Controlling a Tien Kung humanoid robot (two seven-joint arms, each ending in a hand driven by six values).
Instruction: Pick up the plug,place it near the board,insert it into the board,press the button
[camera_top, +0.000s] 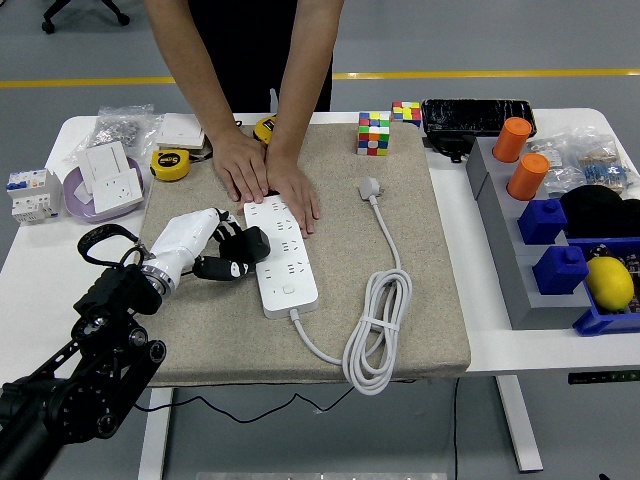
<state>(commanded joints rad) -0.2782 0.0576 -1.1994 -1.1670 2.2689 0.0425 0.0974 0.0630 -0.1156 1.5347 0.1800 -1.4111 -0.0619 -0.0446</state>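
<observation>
Bright even overhead light, soft faint shadows, sharp focus, no glare, slight edge distortion

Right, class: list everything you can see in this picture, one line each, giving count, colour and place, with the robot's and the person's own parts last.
power strip: 1, white, mid mat; coiled cable to a small plug
black plug: 1, at the strip's left edge, in the left hand
mat: 1, beige, table centre
puzzle cubes: 2, multicoloured, far edge
tape measures: 2, yellow, far left
purple dish: 1, holding white sockets, left
orange cylinders: 2, right rack
blue blocks: 2, right rack
yellow lemon: 1, right bin
left hand: 1, white, gripping the plug
person's hands: 2, pressing the strip's far end
</observation>
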